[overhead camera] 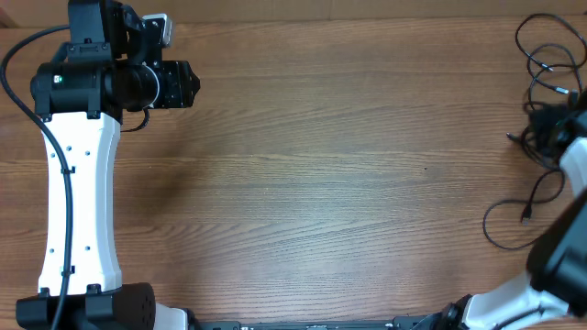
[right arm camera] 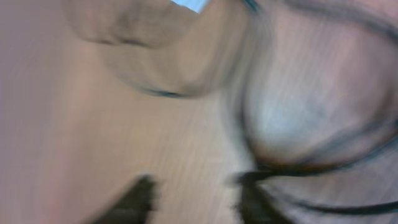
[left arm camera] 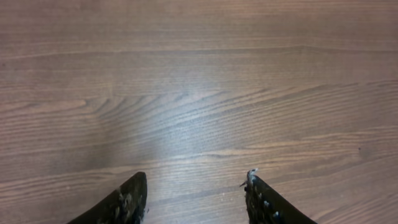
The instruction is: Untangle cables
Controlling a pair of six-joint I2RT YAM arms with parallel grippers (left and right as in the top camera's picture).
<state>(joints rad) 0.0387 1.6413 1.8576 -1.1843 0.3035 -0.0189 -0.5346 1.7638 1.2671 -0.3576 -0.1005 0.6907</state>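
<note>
- My left gripper (left arm camera: 196,182) hangs far to the left of the tangle of thin black cables (overhead camera: 532,92), across the brown wood-grain table (overhead camera: 321,183). Its two dark fingers are spread apart, with only bare wood under them.
- That left arm reaches along the edge of the table opposite the tangle, with its wrist bent in towards the middle. It holds nothing.
- The cables lie bunched at the right edge. Loose loops sit above the dark knot, and one longer loop with a small plug trails below it.
- My right gripper (right arm camera: 189,200) is well above the knot. This view is heavily blurred. Its fingers look parted with wood showing between them, and I cannot tell whether a dark cord (right arm camera: 311,167) curving beside the right finger touches it.
- To do this step well, I judge I should close on one single strand near the knot, not on a bundle. I would then draw it slowly away from the tangle towards the open middle.
- I would bring my left gripper closer to the tangle to pin the rest, otherwise the whole clump may drag along.
</note>
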